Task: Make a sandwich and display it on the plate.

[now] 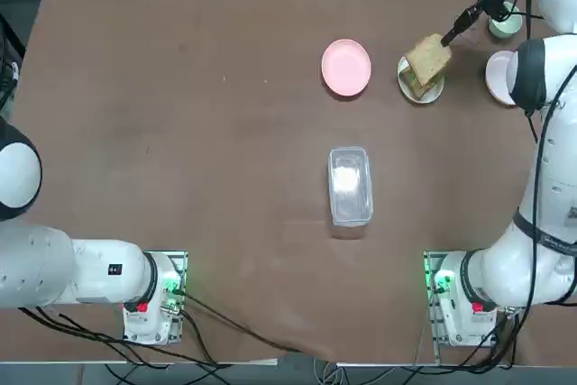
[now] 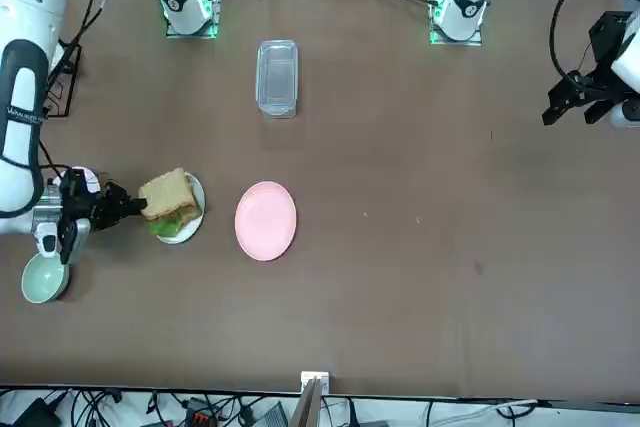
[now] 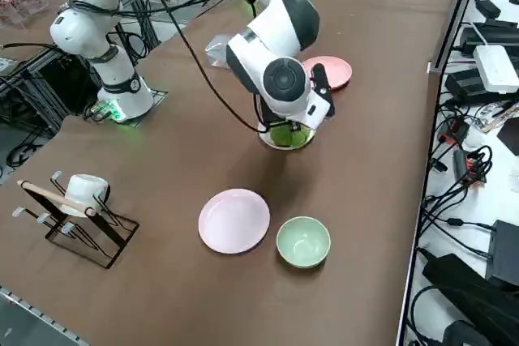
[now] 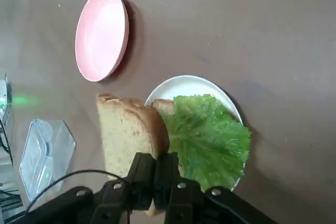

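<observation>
My right gripper [image 4: 155, 182] is closed on the edge of the top bread slice [image 4: 128, 135], and I hold this slice tilted on its side above the small white plate [image 4: 202, 83], at the far right part of the table. On the plate lies the lower slice [image 4: 164, 106], almost fully covered by a green lettuce leaf [image 4: 207, 137]; the red sauce I cannot see from here. So I judge the task is near its end: the bottom bread and the lettuce are already on the plate, and only the top slice is left to be laid flat on the lettuce and released. The slice in my fingers is tan with a darker brown crust and looks soft and a little porous. The lettuce is bright green and wrinkled, and its edge hangs a little over the rim of the plate. Just beside the white plate stands the pink plate [image 1: 346, 67], with nothing on it, and the clear plastic box [image 1: 350, 185] lies nearer to my base, well apart.
</observation>
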Tool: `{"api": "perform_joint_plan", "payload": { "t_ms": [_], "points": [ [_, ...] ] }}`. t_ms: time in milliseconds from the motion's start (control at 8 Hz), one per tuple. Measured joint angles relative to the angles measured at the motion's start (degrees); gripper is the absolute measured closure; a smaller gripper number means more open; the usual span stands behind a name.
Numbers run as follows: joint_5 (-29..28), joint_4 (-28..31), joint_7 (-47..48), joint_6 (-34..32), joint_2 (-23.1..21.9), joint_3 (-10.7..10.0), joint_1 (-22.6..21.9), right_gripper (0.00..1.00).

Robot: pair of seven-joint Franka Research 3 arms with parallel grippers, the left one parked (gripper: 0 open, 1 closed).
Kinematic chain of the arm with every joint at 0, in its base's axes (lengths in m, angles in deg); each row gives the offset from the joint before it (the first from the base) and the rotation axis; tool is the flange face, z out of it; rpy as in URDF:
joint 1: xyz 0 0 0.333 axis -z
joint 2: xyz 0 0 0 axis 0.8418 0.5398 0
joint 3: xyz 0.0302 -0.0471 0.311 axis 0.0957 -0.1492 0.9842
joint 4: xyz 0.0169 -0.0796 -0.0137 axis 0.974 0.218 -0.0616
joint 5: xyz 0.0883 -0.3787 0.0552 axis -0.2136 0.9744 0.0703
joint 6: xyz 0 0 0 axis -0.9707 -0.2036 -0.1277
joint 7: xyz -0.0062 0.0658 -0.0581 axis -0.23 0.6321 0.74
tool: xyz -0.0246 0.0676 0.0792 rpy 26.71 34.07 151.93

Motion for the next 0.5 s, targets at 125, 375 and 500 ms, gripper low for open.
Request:
{"api": "perform_joint_plan", "payload": {
  "t_ms": [125, 375, 500],
  "points": [
    [-0.4, 0.0, 0.0, -0.1, 0.1, 0.0, 0.1, 0.97],
    [-2.2, 0.0, 0.0, -0.2, 0.7, 0.0, 0.4, 0.97],
    [-2.5, 0.0, 0.0, -0.2, 1.3, 0.0, 0.6, 0.97]
  ]
}}
